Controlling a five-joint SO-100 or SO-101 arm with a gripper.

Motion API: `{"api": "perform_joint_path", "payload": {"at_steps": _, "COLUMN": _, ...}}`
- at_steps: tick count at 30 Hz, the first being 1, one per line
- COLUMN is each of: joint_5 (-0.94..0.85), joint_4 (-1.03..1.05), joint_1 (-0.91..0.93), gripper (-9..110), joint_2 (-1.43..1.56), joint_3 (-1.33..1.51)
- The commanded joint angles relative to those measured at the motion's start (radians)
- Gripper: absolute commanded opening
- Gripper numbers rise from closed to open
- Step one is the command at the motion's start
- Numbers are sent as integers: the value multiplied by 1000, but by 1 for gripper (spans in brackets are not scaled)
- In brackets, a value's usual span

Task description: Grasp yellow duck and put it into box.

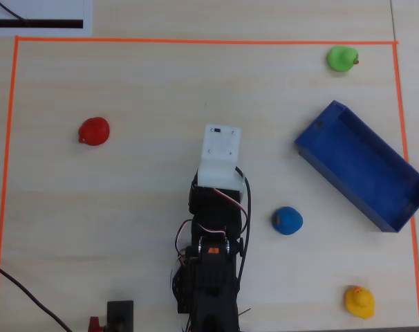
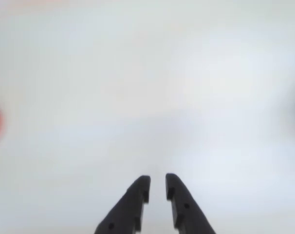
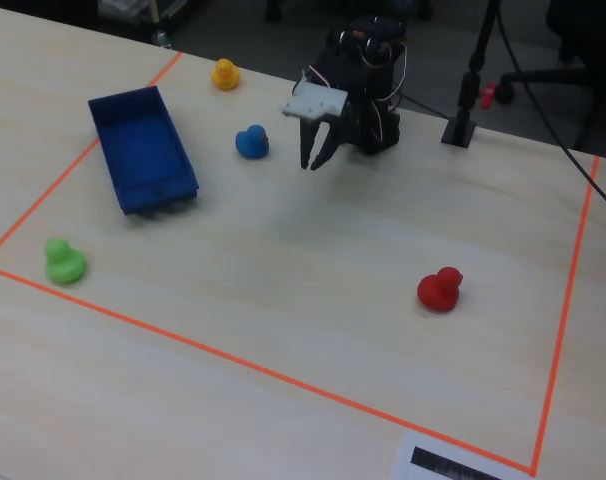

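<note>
Yellow duck (image 1: 359,301) at near right corner in overhead view, well apart from box (image 1: 361,166). Gripper (image 3: 316,163) above bare table (image 3: 283,260), fingers slightly parted, empty.

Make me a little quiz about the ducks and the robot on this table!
1. True or false: the yellow duck is already inside the box.
2. Which toy lies closest to the arm in the overhead view? A) green duck B) blue toy C) red duck
3. What is the gripper holding?

Key:
1. False. The duck sits on the table near a corner of the orange tape, outside the box.
2. B.
3. Nothing. The wrist view shows only bare table past its fingers, which stand slightly apart.
</note>
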Motion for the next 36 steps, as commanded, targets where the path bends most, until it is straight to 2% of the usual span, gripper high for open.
{"api": "perform_joint_path", "payload": {"at_steps": 1, "joint_5": 49, "joint_4": -153, "joint_1": 95, "gripper": 0, "joint_2": -218, "joint_3": -249}}
{"api": "perform_joint_path", "payload": {"at_steps": 9, "joint_5": 219, "joint_4": -164, "joint_1": 448, "gripper": 0, "joint_2": -897, "joint_3": -976}}
{"api": "perform_joint_path", "payload": {"at_steps": 18, "joint_5": 321, "joint_4": -28, "joint_1": 959, "gripper": 0, "joint_2": -1218, "joint_3": -1422}}
{"api": "perform_joint_path", "payload": {"at_steps": 22, "joint_5": 324, "joint_4": 146, "joint_1": 1187, "gripper": 0, "joint_2": -1299, "joint_3": -1545}}
{"api": "perform_joint_path", "payload": {"at_steps": 27, "joint_5": 328, "joint_4": 261, "joint_1": 1437, "gripper": 0, "joint_2": -1312, "joint_3": -1546}}
{"api": "perform_joint_path", "payload": {"at_steps": 36, "joint_5": 235, "joint_4": 575, "joint_1": 1667, "gripper": 0, "joint_2": -1285, "joint_3": -1532}}
